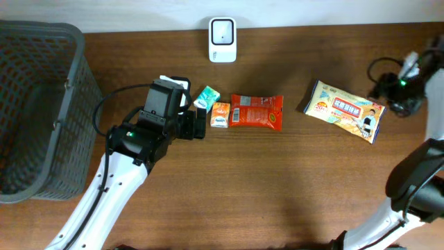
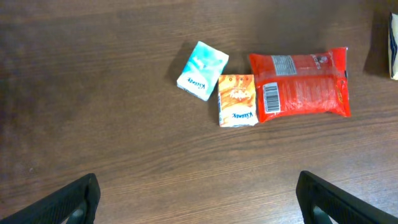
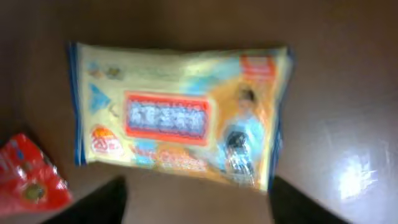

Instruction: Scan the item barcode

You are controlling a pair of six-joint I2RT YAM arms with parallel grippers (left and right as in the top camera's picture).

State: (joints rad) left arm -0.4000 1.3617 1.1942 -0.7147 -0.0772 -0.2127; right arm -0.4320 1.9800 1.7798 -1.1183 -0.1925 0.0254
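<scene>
A yellow snack packet (image 1: 345, 111) lies flat at the right of the table, face up and blurred in the right wrist view (image 3: 180, 112). My right gripper (image 1: 388, 89) stands open just off its right end; in its own view the gripper (image 3: 199, 205) has the packet just ahead of the dark fingers (image 3: 99, 202). A white scanner (image 1: 223, 40) stands at the back centre. My left gripper (image 1: 198, 125) is wide open (image 2: 199, 205) above bare wood, short of a red packet (image 2: 301, 84) with its barcode (image 2: 272, 99) showing.
An orange pack (image 2: 237, 101) touches the red packet's left edge, and a teal tissue pack (image 2: 202, 70) lies beside it. A dark mesh basket (image 1: 69, 104) fills the table's left end. A corner of the red packet (image 3: 28, 177) shows in the right wrist view.
</scene>
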